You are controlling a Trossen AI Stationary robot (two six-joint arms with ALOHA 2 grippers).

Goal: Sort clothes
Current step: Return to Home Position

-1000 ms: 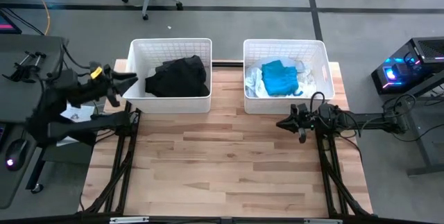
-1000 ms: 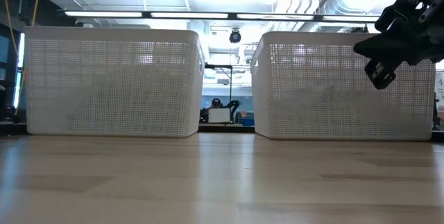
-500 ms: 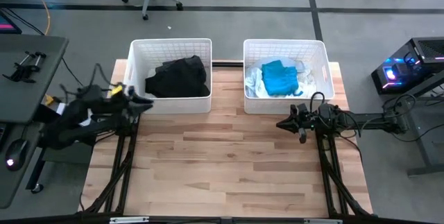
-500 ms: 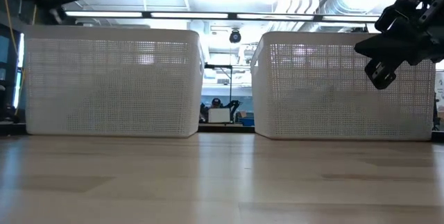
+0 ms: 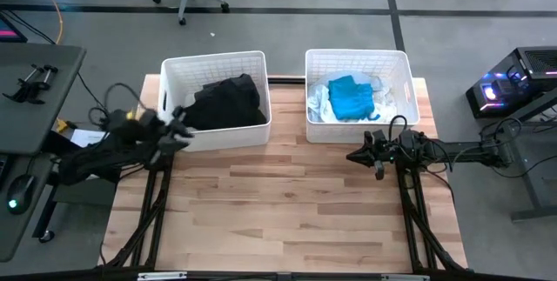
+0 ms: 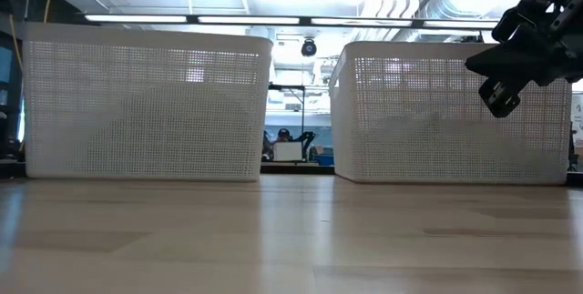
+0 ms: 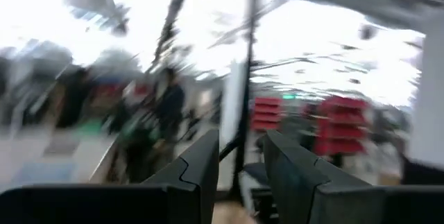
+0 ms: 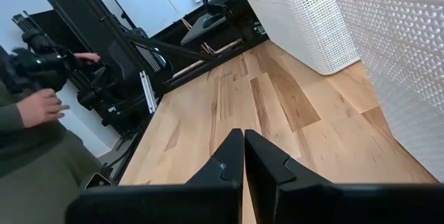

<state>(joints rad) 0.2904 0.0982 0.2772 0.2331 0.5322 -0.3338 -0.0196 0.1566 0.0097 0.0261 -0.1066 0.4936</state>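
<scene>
High view: plank-wood table [image 5: 287,203], two white plastic lattice baskets at the far edge. Left basket [image 5: 213,56] sits skewed and holds a crumpled heap of black clothes [image 5: 226,98]. Right basket [image 5: 357,53] sits square and holds a bright blue garment [image 5: 352,97] on top of rumpled pale fabric [image 5: 320,103]. Left gripper [image 5: 180,127] is at the left basket's near-left corner; can't tell if it touches. Right gripper [image 5: 355,154] is over the wood, just in front of the right basket. Low view: both baskets show fine grid walls, their contents only dim shapes through the mesh; the right gripper [image 6: 492,76] hangs in front of the right basket's wall, off the table. Left wrist view: heavily blurred, the dark fingers parted a little with nothing between them. Right wrist view: dark fingers pressed together and empty above the wood, lattice wall close beside them; a person in a dark sleeve stands past the table's end, hand [image 8: 41,106] raised.
</scene>
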